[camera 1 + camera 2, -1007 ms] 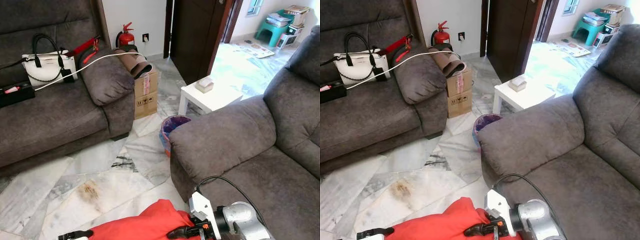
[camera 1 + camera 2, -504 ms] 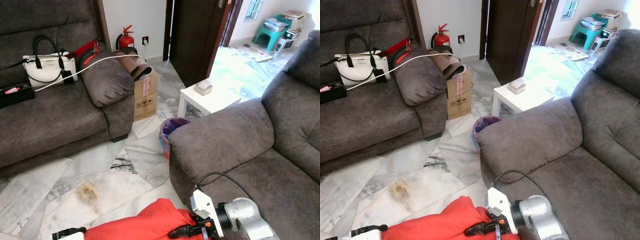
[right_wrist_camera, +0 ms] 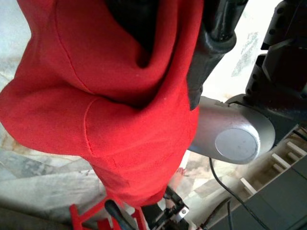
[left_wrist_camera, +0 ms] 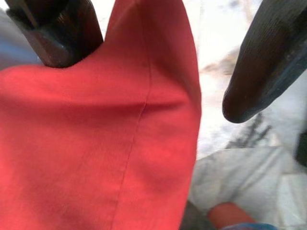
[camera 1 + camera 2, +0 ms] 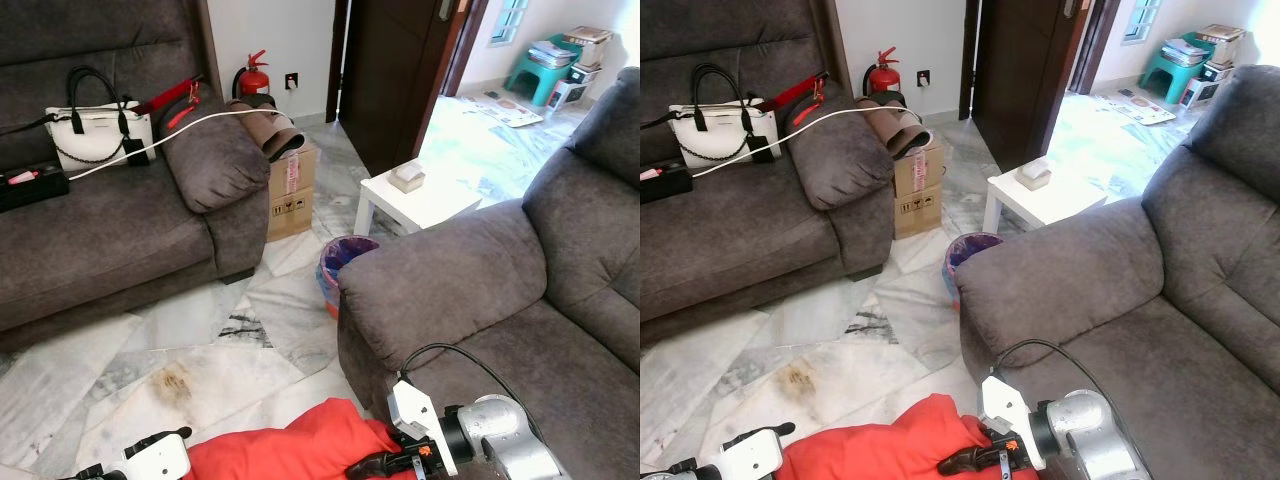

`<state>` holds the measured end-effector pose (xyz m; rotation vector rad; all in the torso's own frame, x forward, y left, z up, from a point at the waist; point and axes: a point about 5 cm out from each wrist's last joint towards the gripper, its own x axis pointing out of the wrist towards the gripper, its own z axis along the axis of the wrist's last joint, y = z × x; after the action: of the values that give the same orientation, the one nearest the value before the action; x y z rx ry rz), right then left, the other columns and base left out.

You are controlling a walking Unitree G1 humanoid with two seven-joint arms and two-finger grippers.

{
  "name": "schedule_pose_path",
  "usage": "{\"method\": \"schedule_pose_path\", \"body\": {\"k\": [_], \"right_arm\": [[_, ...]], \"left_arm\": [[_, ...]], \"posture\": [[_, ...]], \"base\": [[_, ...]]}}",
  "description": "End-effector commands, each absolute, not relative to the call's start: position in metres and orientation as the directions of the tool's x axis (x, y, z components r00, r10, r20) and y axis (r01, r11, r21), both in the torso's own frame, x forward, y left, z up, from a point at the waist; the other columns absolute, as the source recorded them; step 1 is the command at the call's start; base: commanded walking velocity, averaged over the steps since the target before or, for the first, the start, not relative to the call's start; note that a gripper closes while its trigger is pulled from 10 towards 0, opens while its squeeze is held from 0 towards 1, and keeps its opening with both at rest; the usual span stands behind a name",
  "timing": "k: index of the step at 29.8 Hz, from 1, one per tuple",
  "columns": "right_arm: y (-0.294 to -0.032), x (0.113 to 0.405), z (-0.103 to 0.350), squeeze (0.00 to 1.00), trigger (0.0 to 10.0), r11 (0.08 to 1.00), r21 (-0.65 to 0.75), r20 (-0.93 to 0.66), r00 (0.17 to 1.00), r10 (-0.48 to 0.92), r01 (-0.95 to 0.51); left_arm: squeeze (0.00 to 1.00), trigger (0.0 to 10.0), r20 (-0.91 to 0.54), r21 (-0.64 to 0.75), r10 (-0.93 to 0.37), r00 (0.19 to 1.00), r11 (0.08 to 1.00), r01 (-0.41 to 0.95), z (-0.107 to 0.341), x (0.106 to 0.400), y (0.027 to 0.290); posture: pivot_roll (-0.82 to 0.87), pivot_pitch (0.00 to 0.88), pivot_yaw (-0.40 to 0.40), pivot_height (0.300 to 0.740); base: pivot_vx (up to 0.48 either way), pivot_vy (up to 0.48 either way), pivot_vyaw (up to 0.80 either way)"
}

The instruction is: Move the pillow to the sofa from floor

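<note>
**A:** Where is the pillow (image 5: 290,450)?

**B:** It is red and it is low down, right in front of the robot. It hangs over the floor (image 5: 200,350), just beside the front of the sofa (image 5: 500,300) on the right. It is not on that sofa yet.

**A:** Who holds it?

**B:** Only the right arm does. The right gripper (image 5: 970,462) is on the right side of the pillow. In the right wrist view its black fingers (image 3: 216,43) are clamped on a fold of the red cloth.

**A:** And the left gripper (image 4: 144,62)?

**B:** It is on the left side. In the left wrist view its two fingers are apart, with a corner of the pillow between them. One finger presses into the cloth. The other finger is clear of the cloth, and it does not touch.

**A:** What else is in the room?

**B:** There is another sofa (image 5: 110,230) on the left with a white bag (image 5: 95,130) on it. A box (image 5: 291,190) stands next to it. A bin (image 5: 345,262) sits on the floor between the two sofas. A small white table (image 5: 420,200) is near the door (image 5: 390,70).
</note>
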<state>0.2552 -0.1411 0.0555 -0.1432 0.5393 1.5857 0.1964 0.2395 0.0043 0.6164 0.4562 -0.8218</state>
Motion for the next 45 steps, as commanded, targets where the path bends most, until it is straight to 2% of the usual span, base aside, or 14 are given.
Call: {"method": "schedule_pose_path", "body": {"k": [1,3,4,5,6,13,45], "right_arm": [[-0.129,0.257,0.069,0.00,10.0,-0.069,0.206,-0.332,-0.136,0.933,-0.976],[-0.129,0.257,0.069,0.00,10.0,-0.069,0.206,-0.333,-0.137,0.933,-0.976],[-0.129,0.257,0.069,0.00,10.0,-0.070,0.206,-0.334,-0.137,0.933,-0.976],[-0.128,0.256,0.069,0.00,10.0,-0.070,0.206,-0.334,-0.138,0.933,-0.976],[-0.128,0.256,0.070,0.00,10.0,-0.072,0.207,-0.334,-0.139,0.932,-0.976],[-0.127,0.257,0.071,0.00,10.0,-0.075,0.206,-0.332,-0.142,0.932,-0.976],[-0.124,0.250,0.059,0.00,10.0,-0.047,0.244,-0.324,-0.128,0.937,-0.969]], "left_arm": [[0.00,10.0,-0.576,0.244,-0.597,0.558,0.526,0.815,0.004,0.191,0.230],[0.00,10.0,-0.577,0.219,-0.613,0.539,0.520,0.826,0.003,0.189,0.228],[0.00,5.0,-0.579,0.200,-0.624,0.524,0.515,0.834,0.003,0.187,0.227],[0.00,5.0,-0.581,0.179,-0.636,0.507,0.508,0.842,0.002,0.185,0.225],[0.00,0.0,-0.595,0.123,-0.658,0.462,0.493,0.861,0.000,0.180,0.224],[0.00,0.0,-0.606,0.073,-0.684,0.406,0.460,0.885,0.000,0.177,0.222],[0.00,0.0,-0.657,0.070,-0.676,0.335,0.388,0.919,0.001,0.167,0.220]], "posture": [[0.22,0.114,-0.076,0.740],[0.22,0.114,-0.077,0.740],[0.22,0.114,-0.077,0.740],[0.22,0.114,-0.077,0.740],[0.22,0.114,-0.077,0.740],[0.21,0.114,-0.081,0.740],[0.22,0.092,-0.067,0.740]], "base": [[0.000,0.000,0.00],[0.000,0.000,0.00],[0.000,0.000,0.00],[0.000,0.000,0.00],[0.000,0.000,0.00],[0.000,0.000,0.00],[0.000,0.000,0.00]]}}
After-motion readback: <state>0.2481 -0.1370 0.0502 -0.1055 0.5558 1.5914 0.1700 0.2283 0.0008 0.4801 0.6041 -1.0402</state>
